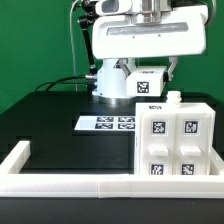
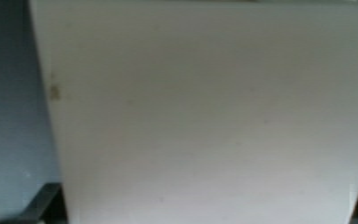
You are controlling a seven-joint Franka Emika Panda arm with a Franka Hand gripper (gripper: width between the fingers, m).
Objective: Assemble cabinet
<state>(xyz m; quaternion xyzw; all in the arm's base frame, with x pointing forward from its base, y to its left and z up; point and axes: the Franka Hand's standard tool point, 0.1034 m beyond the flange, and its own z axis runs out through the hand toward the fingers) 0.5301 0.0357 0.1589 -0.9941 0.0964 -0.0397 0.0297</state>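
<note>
My gripper (image 1: pixel 141 22) is high at the back, shut on a wide white cabinet panel (image 1: pixel 140 42) held well above the table. In the wrist view the panel (image 2: pixel 202 100) fills almost the whole frame, between the dark fingertips (image 2: pixel 44 206) of the gripper (image 2: pixel 206 212). A white face with a marker tag (image 1: pixel 148 85) shows just under the panel; I cannot tell whether it belongs to it. The white cabinet body (image 1: pixel 175 140) stands upright at the exterior view's right, with several tags on its front.
The marker board (image 1: pixel 108 123) lies flat on the black table (image 1: pixel 50 125), left of the cabinet body. The long low white border frame (image 1: pixel 60 182) runs along the front and up the left side. The robot's white base (image 1: pixel 110 82) stands behind the marker board.
</note>
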